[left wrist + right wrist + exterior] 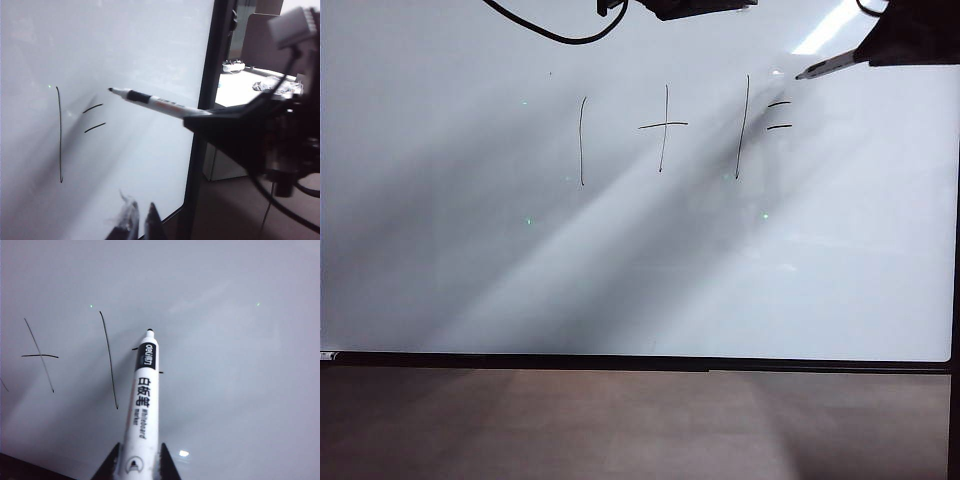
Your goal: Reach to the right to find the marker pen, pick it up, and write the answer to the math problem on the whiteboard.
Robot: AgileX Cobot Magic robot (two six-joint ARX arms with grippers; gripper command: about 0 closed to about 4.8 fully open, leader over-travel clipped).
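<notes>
The whiteboard (470, 250) fills the exterior view, with the math problem (663, 125) written near its top as one plus one equals. My right gripper (868, 55) reaches in from the top right, shut on the marker pen (825, 68). The pen's dark tip points at the board just above and right of the equals sign (779, 115); whether it touches, I cannot tell. The right wrist view shows the marker pen (142, 400) between the fingers of the right gripper (139, 465). My left gripper (141, 219) is held off the board, shut and empty, looking at the marker pen (160, 104). No answer is in view.
A thin black frame (640, 363) edges the board, with a brown surface (620, 420) below it. A black cable (560, 38) and a dark piece of arm (700, 8) hang at the top. Past the board's side frame (210, 100) stands a white table (250, 85).
</notes>
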